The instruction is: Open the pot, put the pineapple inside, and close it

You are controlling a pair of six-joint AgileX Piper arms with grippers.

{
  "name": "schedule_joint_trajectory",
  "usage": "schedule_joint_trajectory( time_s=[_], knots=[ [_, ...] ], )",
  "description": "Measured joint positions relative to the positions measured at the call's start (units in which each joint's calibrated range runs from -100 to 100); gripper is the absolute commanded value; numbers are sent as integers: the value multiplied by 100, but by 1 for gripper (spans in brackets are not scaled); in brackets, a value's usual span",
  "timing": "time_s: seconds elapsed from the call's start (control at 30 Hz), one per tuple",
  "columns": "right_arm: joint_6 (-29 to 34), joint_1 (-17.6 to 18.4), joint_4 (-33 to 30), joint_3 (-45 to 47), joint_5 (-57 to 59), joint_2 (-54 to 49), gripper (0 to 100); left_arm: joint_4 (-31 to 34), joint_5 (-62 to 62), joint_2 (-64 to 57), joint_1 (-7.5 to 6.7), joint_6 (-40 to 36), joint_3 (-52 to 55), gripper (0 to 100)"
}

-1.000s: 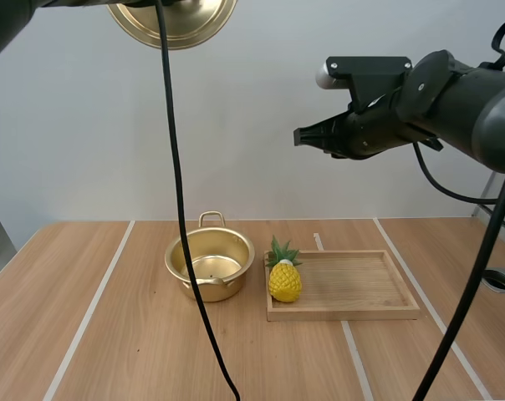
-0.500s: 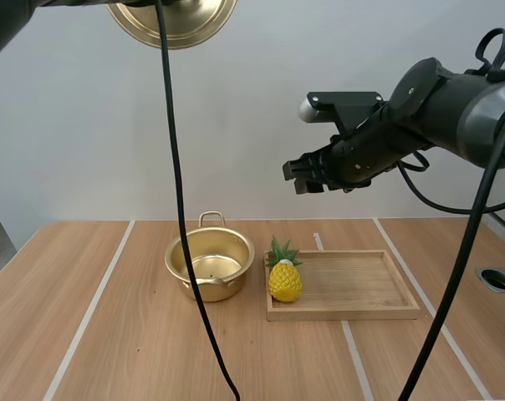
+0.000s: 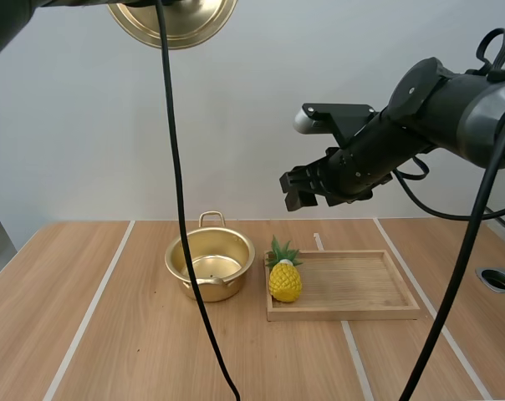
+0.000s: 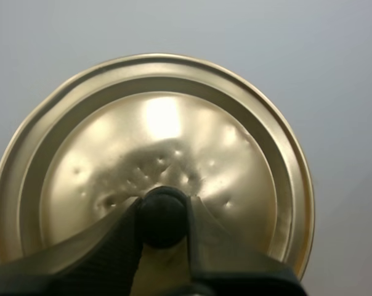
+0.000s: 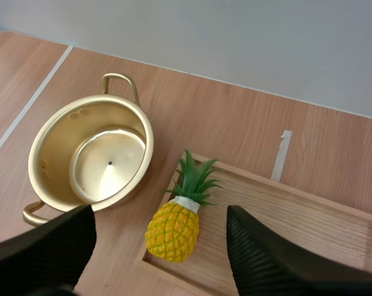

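- The pineapple [image 3: 285, 280] lies on its side in the wooden tray [image 3: 361, 288], at the tray's left end, close to its near-left corner, with the green crown pointing toward the table's far edge.
- The pot [image 3: 234, 277] sits on the table [image 3: 94, 334] just left of the tray, about midway across the table's width. It is open and holds nothing, with one handle toward the far edge and one toward the near edge.
- The right wrist view shows a narrow strip of bare table between the pot's rim and the tray's left wall. From the high view, the two could pass for touching.
- The lid [image 4: 173, 117] is high above the table on the left side. The high view catches its lower rim, while the left wrist view shows its whole dented top.
- The left gripper [image 4: 163, 213] is clamped on the lid's black knob, one finger on each side.
- The right gripper [image 3: 296, 188] hangs in the air well above the tray's left end. Its fingers (seen best from its own wrist camera) stand wide apart and hold nothing, and the pineapple shows below the gap between them.
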Motion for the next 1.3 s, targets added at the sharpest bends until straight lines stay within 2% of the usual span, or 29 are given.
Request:
schedule_joint_trajectory(
  time_s=[0.53,0.93,1.3],
  knots=[
    [-22,0,285,141,368,430,100,0,0,0,0,0,0,0],
    [-361,0,496,795,-226,1052,100,0,18,0,0,0,0,0],
    [-732,72,676,849,-331,1462,100,0,18,0,0,0,0,0]
  ],
)
